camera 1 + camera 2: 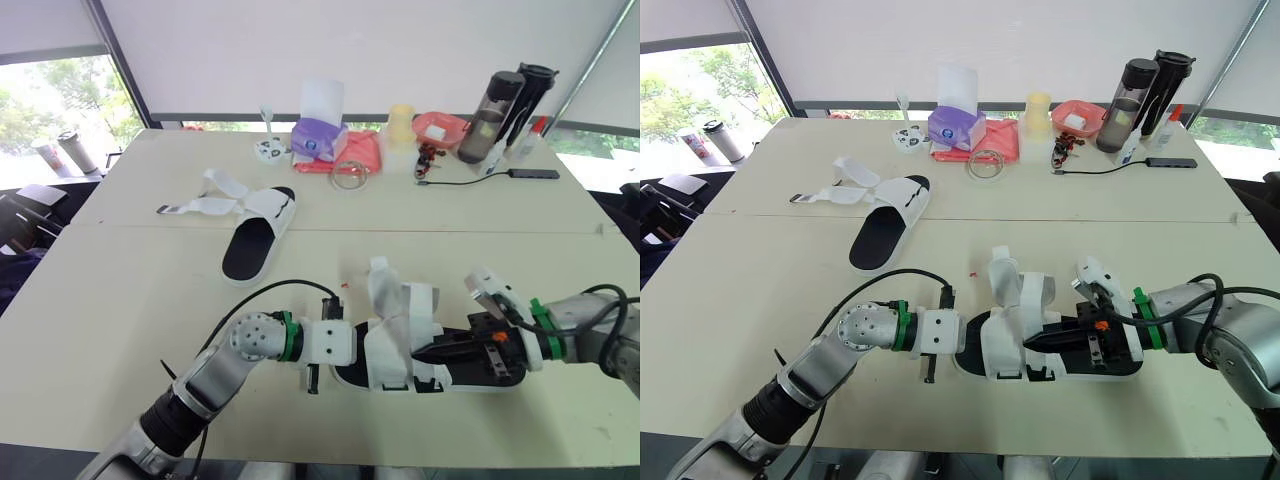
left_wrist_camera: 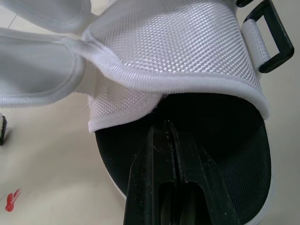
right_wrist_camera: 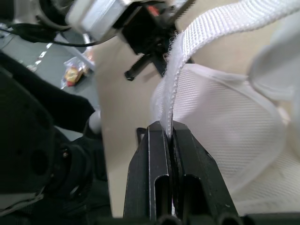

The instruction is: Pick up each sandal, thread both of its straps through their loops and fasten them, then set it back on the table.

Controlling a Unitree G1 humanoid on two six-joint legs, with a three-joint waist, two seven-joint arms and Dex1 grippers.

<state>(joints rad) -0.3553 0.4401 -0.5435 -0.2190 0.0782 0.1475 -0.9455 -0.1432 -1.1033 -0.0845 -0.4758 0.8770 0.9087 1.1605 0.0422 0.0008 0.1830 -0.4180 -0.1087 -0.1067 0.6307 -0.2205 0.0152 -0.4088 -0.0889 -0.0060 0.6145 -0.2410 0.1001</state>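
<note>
A white sandal (image 1: 400, 340) with a black footbed lies near the table's front edge, its straps loose and standing up. My left gripper (image 2: 165, 129) is shut, its fingers lying over the sandal's rim into the footbed under the wide strap (image 2: 178, 51). A black buckle loop (image 2: 272, 40) sits at that strap's side. From the right, my right gripper (image 3: 168, 126) is shut on a narrow white strap (image 3: 206, 28); it reaches over the footbed (image 1: 425, 353). A second sandal (image 1: 258, 235) lies further back on the left, straps (image 1: 200, 205) spread open.
Along the table's far edge stand a purple tissue box (image 1: 318, 138), a pink bag (image 1: 355, 150), a tape ring (image 1: 350, 175), a yellow cup (image 1: 401, 125), a red bowl (image 1: 440, 128), dark bottles (image 1: 495, 112) and a cabled hub (image 1: 533, 174). A red scrap (image 1: 345, 285) lies mid-table.
</note>
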